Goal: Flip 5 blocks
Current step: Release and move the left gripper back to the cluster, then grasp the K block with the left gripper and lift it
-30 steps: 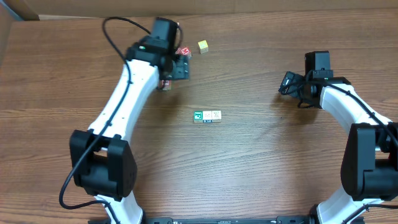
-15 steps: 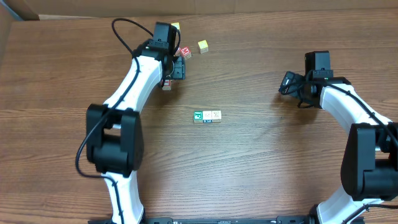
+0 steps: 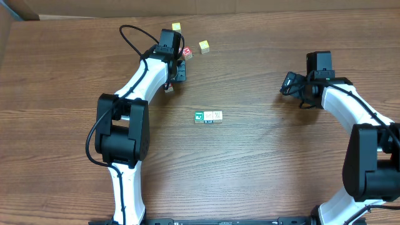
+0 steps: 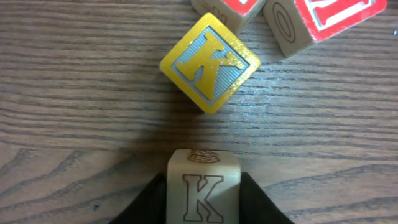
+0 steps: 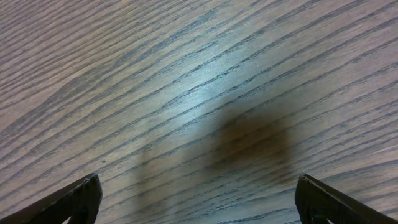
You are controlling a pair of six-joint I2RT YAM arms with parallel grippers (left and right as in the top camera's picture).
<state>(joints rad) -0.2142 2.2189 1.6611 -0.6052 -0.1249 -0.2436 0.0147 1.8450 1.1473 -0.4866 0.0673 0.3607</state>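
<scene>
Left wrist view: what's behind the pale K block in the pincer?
A yellow K block, turned cornerwise, apart from the pale K block. Farther back, two red-faced blocks, cut off by the frame. Anything under the pale one is covered.

A yellow cube (image 4: pixel 209 62) shows a gold K on blue stripes; the pale block (image 4: pixel 203 190) bears a brown-outlined K.
</scene>
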